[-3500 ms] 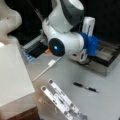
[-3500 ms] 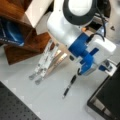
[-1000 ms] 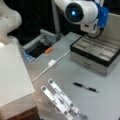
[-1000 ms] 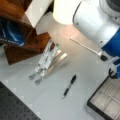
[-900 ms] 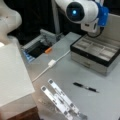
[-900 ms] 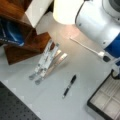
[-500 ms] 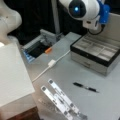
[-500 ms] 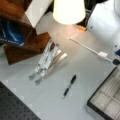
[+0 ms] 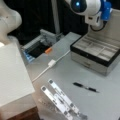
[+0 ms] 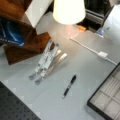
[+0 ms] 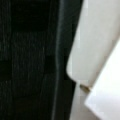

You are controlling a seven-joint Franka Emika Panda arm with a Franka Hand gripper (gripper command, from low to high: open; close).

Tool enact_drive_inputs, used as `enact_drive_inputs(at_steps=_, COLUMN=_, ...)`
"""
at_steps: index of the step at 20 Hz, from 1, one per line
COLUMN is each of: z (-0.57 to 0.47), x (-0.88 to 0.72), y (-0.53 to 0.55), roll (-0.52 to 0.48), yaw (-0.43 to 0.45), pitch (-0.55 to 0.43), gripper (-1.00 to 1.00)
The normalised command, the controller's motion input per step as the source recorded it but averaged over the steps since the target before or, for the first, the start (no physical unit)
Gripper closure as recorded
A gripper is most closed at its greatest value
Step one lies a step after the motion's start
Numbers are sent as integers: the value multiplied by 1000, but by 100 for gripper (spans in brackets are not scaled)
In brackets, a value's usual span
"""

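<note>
A folded metal stand is seen lying near the counter's front edge in a front view, beside a white box at the left edge. A white cable is stretched across the middle of the counter, with an orange item close to the back edge. A black pen lies flat on open counter, apart from everything, just in front of an open compartment case at the right edge. The gripper is held high above that case; whether the jaws are wide or narrow cannot be told.
</note>
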Motion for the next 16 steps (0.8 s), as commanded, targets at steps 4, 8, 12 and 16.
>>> enact_drive_inputs(at_steps=4, z=-68, x=-163, y=129, roll=82, yaw=-193, pitch=66, gripper=-100)
enact_drive_inputs(at_steps=8, z=-81, x=-134, y=19, roll=68, yaw=-173, pitch=73, gripper=-100)
enact_drive_inputs(at_steps=12, z=-97, x=-116, y=-91, roll=42, yaw=-155, pitch=82, gripper=-100)
enact_drive_inputs(at_steps=16, z=-34, x=-139, y=-258, roll=4, yaw=-104, pitch=106, gripper=-100)
